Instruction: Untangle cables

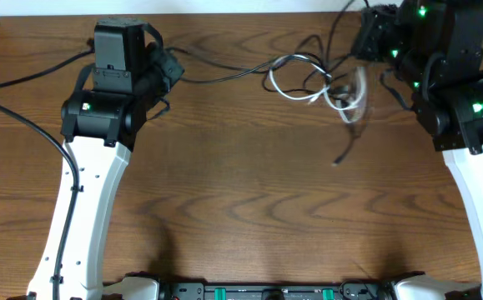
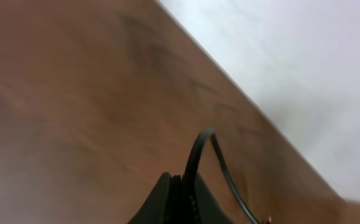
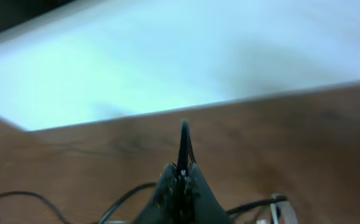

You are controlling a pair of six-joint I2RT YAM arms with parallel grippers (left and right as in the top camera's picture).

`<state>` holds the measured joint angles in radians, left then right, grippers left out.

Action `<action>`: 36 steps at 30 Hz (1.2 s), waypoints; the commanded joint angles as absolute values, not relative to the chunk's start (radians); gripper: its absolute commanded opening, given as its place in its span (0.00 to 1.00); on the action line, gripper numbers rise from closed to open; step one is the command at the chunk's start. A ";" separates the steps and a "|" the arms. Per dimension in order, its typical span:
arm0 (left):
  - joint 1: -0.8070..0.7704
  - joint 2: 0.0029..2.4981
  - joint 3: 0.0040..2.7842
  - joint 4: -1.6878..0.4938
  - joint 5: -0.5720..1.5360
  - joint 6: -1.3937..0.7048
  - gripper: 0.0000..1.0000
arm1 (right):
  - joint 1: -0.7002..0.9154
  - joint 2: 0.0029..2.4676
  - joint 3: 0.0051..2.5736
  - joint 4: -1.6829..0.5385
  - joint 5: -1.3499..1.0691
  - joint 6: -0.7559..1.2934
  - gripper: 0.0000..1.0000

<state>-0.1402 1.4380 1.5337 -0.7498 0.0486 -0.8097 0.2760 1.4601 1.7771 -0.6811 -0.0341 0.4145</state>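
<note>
The cables hang knotted in the air over the back of the table, right of centre: a white cord looped among thin black cords. One black cord stretches left to my left gripper. In the left wrist view the left gripper is shut on this black cord, which arches up out of the jaws and back down at the right. My right gripper, at the back right, is shut on another black cord that sticks up from the right gripper. More cords run under it.
The wooden table ends at a pale wall edge just behind both grippers. A thicker black lead of the left arm loops over the left side. The white arm links stand along both sides.
</note>
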 commanded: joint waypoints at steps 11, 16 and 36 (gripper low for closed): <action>-0.135 1.420 1.525 -0.812 -0.095 -0.703 0.07 | 0.279 1.423 1.787 -0.744 0.082 0.374 0.02; -0.135 1.420 1.520 -0.815 -0.095 -0.702 0.08 | 0.276 1.444 1.790 -0.728 0.166 0.396 0.14; -0.137 1.420 1.520 -0.060 0.858 -0.731 0.08 | 0.334 1.585 1.785 -0.905 -0.319 0.240 0.90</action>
<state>-0.1352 1.4380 1.5066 -0.1768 0.5037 -0.6994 0.3168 1.5196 1.8019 -0.8982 -0.1608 0.2680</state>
